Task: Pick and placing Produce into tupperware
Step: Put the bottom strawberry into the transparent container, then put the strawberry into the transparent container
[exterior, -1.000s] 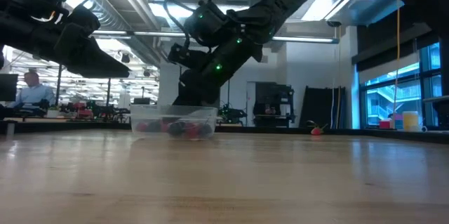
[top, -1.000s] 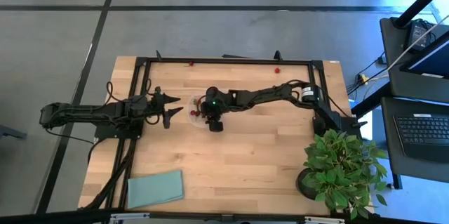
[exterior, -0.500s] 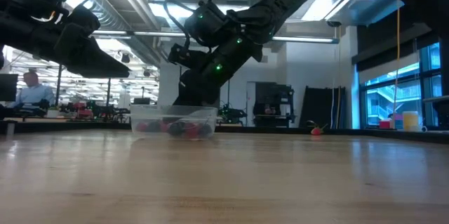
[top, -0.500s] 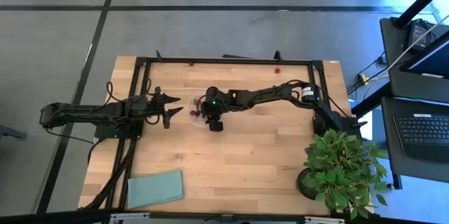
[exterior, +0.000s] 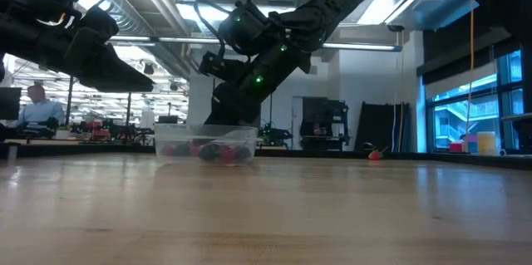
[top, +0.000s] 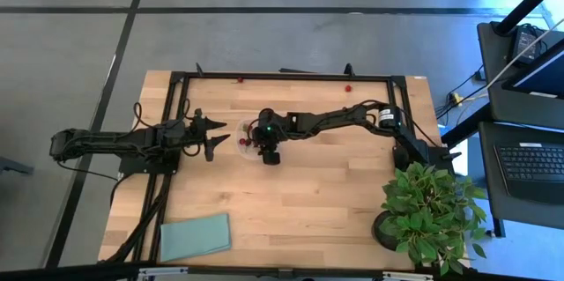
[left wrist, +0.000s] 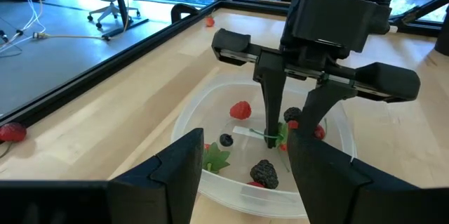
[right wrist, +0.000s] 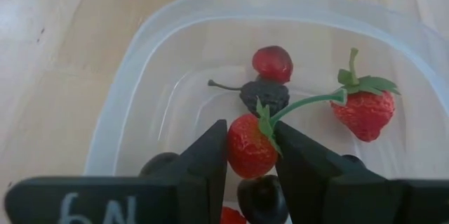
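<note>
1. The tupperware [top: 249, 143] sits on the wooden table [top: 308, 202], between the two grippers, and I take it as my landmark.
2. The right gripper [right wrist: 250, 155] hangs directly over the tupperware with its fingers reaching down inside the walls. It pinches a red strawberry [right wrist: 250, 145] between the two fingers, the green stem curving away from them.
3. The pinched strawberry is just above the container floor; whether it touches the floor I cannot tell.
4. Other produce lies inside the tupperware around that gripper: a strawberry with a green top [right wrist: 363, 108] to one side, a small red berry [right wrist: 272, 63] touching a dark maroon berry [right wrist: 265, 95] farther in, and a dark round berry [right wrist: 260, 194] close under the fingers.
5. From the left wrist view, the right gripper's fingers [left wrist: 270, 104] stand upright in the middle of the container, with a red berry [left wrist: 240, 109], a small dark berry [left wrist: 226, 140] and a dark bumpy berry [left wrist: 264, 173] spread around them.
6. The left gripper [top: 214, 136] hovers just beside the tupperware, on the side away from the right arm, fingers spread wide and holding nothing.
7. A few loose red pieces [top: 347, 88] lie well apart from the tupperware, near the table's far edge.
</note>
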Controlling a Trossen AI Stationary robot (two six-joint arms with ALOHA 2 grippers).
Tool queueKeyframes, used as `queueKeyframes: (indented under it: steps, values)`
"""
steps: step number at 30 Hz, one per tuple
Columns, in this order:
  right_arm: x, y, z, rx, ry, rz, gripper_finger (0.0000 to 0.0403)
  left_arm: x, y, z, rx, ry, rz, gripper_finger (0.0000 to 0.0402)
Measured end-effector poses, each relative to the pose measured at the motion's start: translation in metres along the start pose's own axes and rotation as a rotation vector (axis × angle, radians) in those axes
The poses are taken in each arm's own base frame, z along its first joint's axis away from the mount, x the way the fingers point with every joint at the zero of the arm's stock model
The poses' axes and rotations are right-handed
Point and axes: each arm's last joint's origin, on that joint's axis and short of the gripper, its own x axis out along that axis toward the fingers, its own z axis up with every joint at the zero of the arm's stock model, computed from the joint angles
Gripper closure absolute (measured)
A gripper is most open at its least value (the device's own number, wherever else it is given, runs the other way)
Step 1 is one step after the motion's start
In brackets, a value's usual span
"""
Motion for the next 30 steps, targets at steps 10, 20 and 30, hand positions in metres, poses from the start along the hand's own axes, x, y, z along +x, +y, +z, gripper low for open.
queueKeyframes:
  steps: [10,20,30]
  values:
    - [0.000,0.000,0.000,0.000,0.001,0.000,0.0290,0.000,0.000,0.000,0.000,0.000,0.000,0.0202]
    - [0.000,0.000,0.000,0.001,0.001,-0.001,0.0223,0.000,0.000,0.000,0.000,0.000,0.000,0.0202]
    - [-0.010,-0.004,0.012,0.027,-0.020,-0.012,0.0165,0.000,0.000,0.000,0.000,0.000,0.000,0.0202]
